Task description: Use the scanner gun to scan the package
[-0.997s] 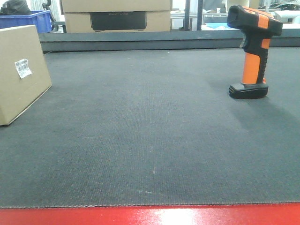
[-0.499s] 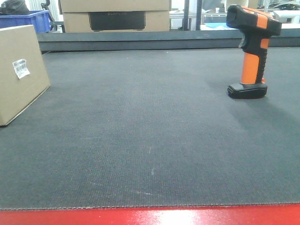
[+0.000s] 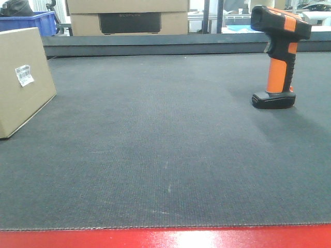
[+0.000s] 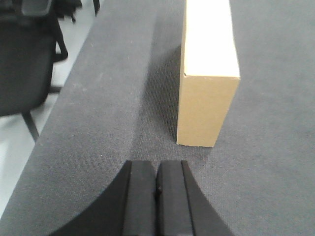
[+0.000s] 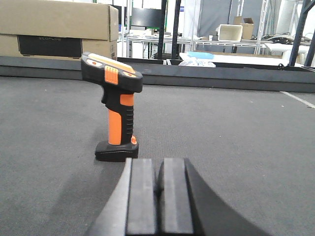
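The package (image 3: 23, 82) is a plain tan cardboard box standing on edge at the mat's left side, a white barcode label (image 3: 24, 75) on its facing side. In the left wrist view the package (image 4: 209, 73) stands just ahead of my left gripper (image 4: 156, 164), which is shut and empty. The scanner gun (image 3: 279, 57) stands upright on its black base at the right of the mat, black with an orange handle. Seen from the right wrist, the scanner gun (image 5: 114, 110) rises just ahead and left of my right gripper (image 5: 158, 162), shut with nothing in it.
Dark grey mat (image 3: 165, 144) covers the table, with a red front edge (image 3: 165, 237). A larger cardboard box with a dark panel (image 3: 129, 18) and a blue bin (image 3: 36, 20) stand behind the back rail. A black office chair (image 4: 24, 59) stands off the table's left edge.
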`<state>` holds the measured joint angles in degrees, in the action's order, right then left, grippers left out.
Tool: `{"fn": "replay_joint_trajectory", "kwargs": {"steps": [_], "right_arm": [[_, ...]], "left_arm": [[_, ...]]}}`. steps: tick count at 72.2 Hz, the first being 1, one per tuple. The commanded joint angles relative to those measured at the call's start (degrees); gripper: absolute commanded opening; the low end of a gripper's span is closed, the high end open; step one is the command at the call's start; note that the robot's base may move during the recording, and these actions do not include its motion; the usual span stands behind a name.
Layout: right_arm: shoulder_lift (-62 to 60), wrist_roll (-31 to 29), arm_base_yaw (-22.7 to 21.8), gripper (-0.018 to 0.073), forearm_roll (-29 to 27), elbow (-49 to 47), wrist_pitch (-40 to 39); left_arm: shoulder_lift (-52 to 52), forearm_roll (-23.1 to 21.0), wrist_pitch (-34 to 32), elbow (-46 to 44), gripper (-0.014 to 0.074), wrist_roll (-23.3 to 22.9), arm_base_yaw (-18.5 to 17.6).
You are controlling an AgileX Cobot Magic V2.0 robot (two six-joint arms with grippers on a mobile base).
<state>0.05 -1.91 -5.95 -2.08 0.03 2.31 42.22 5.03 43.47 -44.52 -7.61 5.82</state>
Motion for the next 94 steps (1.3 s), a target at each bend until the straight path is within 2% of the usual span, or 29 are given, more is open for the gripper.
{"fn": "replay_joint_trajectory", "kwargs": {"steps": [1,7,18,23,29,42,61,69,84,91,94], "right_arm": [[0.0,0.0,-0.1,-0.0167,0.3,0.0,-1.1],[0.0,0.0,-0.1,-0.0167,0.3,0.0,-1.1],[0.0,0.0,-0.1,-0.0167,0.3,0.0,-1.1],[0.0,0.0,-0.1,-0.0167,0.3,0.0,-1.1],[0.0,0.0,-0.1,-0.0167,0.3,0.0,-1.1],[0.0,0.0,-0.1,-0.0167,0.3,0.0,-1.1],[0.0,0.0,-0.1,-0.0167,0.3,0.0,-1.1],[0.0,0.0,-0.1,-0.0167,0.3,0.0,-1.1],[0.0,0.0,-0.1,-0.0167,0.3,0.0,-1.1],[0.0,0.0,-0.1,-0.0167,0.3,0.0,-1.1],[0.0,0.0,-0.1,-0.0167,0.3,0.0,-1.1]], "left_arm": [[3.6,-1.1,-0.8,-1.4,-0.0111,0.0,0.2],[7.3,-2.8,-3.1,-2.9,-0.0111,0.0,-0.2],[16.8,-1.9,2.0,-10.1,-0.0111,-0.1,-4.6],[21.9,-1.4,2.8,-14.9,-0.0111,-1.7,-6.1],[26.6,-1.4,3.2,-19.4,-0.0111,-2.0,-6.2],[37.1,-1.4,8.4,-31.0,-0.0111,-2.0,-6.2],[44.2,-1.4,12.6,-42.7,-0.0099,-2.0,-6.2],[46.0,-1.4,12.7,-43.8,0.0034,-2.0,-6.2],[48.9,-1.3,11.5,-43.8,0.0456,-2.0,-6.2],[50.9,-1.3,11.3,-43.8,0.0587,-2.0,-6.2],[51.5,-1.3,11.3,-43.8,0.0606,-2.0,-6.2]]}}
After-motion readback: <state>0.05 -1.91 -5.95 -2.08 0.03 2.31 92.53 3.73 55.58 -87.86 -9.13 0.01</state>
